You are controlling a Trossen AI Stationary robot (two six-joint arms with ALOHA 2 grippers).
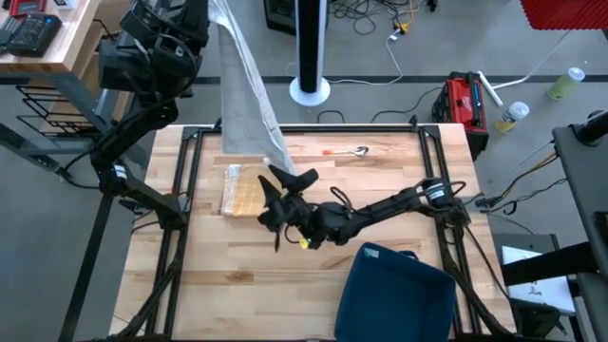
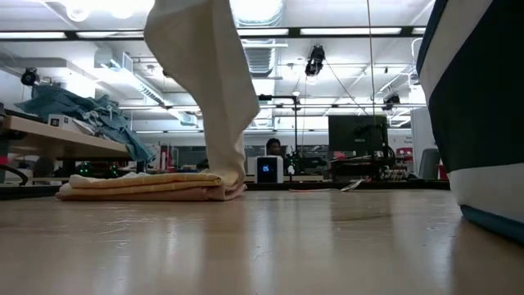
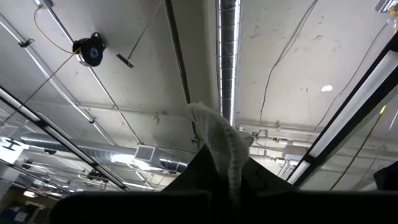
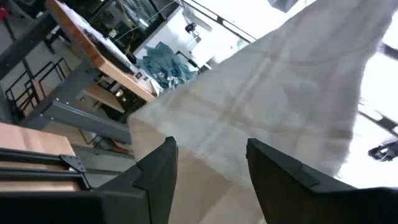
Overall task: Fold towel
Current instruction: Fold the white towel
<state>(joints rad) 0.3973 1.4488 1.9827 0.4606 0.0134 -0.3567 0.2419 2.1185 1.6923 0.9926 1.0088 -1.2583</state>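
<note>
Wooden table (image 1: pixel 380 190): one hanging towel (image 1: pixel 249 104), one folded stack (image 1: pixel 241 190).

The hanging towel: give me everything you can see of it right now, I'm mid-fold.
The towel is pale grey-white woven cloth with faint stripe lines, hanging as a long drape. The left tool, raised high over the table's far left side, pinches its top edge. Its bottom end reaches the table beside the folded yellow towels, touching them in the low view. The right tool is open, close to the lower cloth; whether it touches, I cannot tell.
</note>
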